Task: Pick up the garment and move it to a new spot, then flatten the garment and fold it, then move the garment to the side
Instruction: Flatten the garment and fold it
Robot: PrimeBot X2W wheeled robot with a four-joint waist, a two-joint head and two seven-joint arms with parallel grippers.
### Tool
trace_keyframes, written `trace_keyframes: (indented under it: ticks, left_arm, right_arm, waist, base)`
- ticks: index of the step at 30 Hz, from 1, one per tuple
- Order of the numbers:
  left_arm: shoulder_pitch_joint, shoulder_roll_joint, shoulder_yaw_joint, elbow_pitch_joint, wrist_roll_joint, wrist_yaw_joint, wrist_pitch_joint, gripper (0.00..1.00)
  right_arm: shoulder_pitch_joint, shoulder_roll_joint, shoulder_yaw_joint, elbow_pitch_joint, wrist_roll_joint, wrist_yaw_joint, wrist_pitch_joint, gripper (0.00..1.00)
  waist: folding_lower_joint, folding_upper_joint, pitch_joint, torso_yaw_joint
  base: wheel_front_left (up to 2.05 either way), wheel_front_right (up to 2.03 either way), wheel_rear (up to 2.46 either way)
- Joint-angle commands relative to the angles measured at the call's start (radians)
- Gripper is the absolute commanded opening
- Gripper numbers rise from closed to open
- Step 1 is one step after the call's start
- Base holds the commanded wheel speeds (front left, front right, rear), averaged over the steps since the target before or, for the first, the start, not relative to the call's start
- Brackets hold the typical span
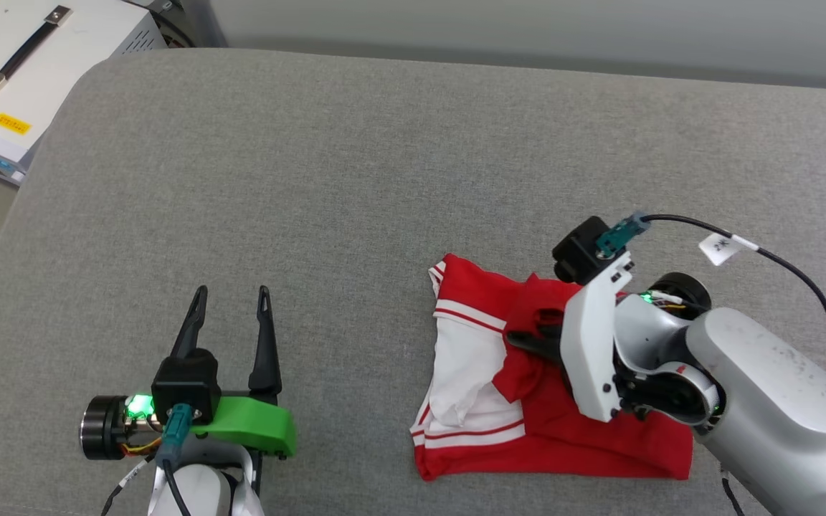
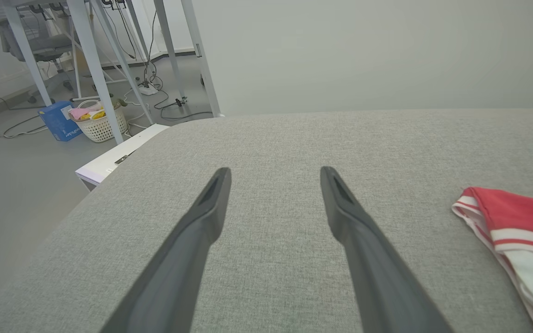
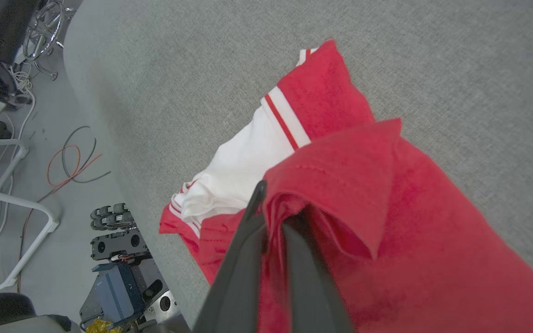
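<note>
Garment (image 1: pixel 585 444) (red fold) pinched between right fingers (image 3: pixel 235 277).

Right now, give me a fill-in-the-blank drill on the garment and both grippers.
1. The right gripper is ____ on a fold of the garment.
2. The left gripper stands ____, holding nothing, over the grey fabric surface.
3. The garment lies on the left gripper's ____ side.
Missing: shut; open; right.

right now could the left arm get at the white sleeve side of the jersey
Probably yes. The left gripper is open, and only bare grey cushion lies between it and the garment's white sleeve; the right gripper is shut on the red fabric farther over.
</note>
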Motion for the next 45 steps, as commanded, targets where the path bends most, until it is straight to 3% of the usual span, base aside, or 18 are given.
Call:
trace_keyframes:
  ticks: [1, 9, 11, 12, 13, 21, 27, 32, 40, 45]
  left_arm:
    - [-0.023, -0.008, 0.003, 0.002, 0.011, -0.006, -0.006, 1.0]
    - [-0.049, -0.028, 0.002, 0.014, 0.025, -0.014, -0.006, 1.0]
    - [-0.049, -0.033, 0.007, 0.021, 0.029, -0.015, -0.006, 1.0]
    - [-0.046, -0.034, 0.01, 0.023, 0.03, -0.015, -0.006, 1.0]
    - [-0.042, -0.034, 0.014, 0.026, 0.031, -0.015, -0.006, 1.0]
    - [0.001, -0.03, 0.036, 0.035, 0.035, -0.018, -0.006, 1.0]
    - [0.043, -0.023, 0.055, 0.021, 0.036, -0.016, -0.006, 1.0]
    - [0.075, -0.022, 0.061, 0.0, 0.036, -0.021, -0.006, 1.0]
    - [0.114, -0.029, 0.064, -0.018, 0.029, -0.024, -0.006, 1.0]
    - [0.139, -0.03, 0.059, -0.023, 0.024, -0.035, -0.006, 1.0]
  right_arm:
    - [-0.033, 0.016, 0.029, 0.026, -0.014, -0.001, -0.011, 0.0]
    - [-0.089, 0.085, 0.167, 0.241, -0.038, -0.001, -0.062, 0.0]
    - [-0.092, 0.094, 0.201, 0.302, -0.031, -0.001, -0.129, 0.0]
    - [-0.092, 0.095, 0.204, 0.303, -0.024, -0.001, -0.149, 0.24]
    - [-0.093, 0.095, 0.205, 0.3, -0.016, -0.001, -0.18, 1.0]
    - [-0.065, 0.011, 0.13, 0.207, -0.047, -0.001, -0.505, 1.0]
    - [0.005, -0.024, -0.067, 0.217, -0.205, -0.001, -0.776, 1.0]
    - [0.106, 0.014, -0.276, 0.222, -0.376, -0.001, -0.895, 1.0]
    - [0.33, 0.155, -0.615, 0.084, -0.582, -0.001, -0.915, 1.0]
    - [0.47, 0.228, -0.707, -0.018, -0.638, -0.001, -0.915, 1.0]
  waist:
    - [0.0, 0.0, 0.021, 0.014]
    - [0.0, 0.0, 0.049, 0.024]
    - [0.0, 0.0, 0.041, 0.016]
    - [0.0, 0.0, 0.036, 0.011]
    - [0.0, 0.0, 0.027, 0.006]
    - [0.0, 0.0, -0.056, -0.035]
    - [0.0, 0.0, -0.107, -0.08]
    - [0.0, 0.0, -0.14, -0.113]
    - [0.0, 0.0, -0.172, -0.143]
    - [0.0, 0.0, -0.194, -0.151]
  base:
    - [0.0, 0.0, 0.0]
    - [0.0, 0.0, 0.0]
    - [0.0, 0.0, 0.0]
    - [0.0, 0.0, 0.0]
    - [0.0, 0.0, 0.0]
    - [0.0, 0.0, 0.0]
    - [0.0, 0.0, 0.0]
    - [0.0, 0.0, 0.0]
    - [0.0, 0.0, 0.0]
    - [0.0, 0.0, 0.0]
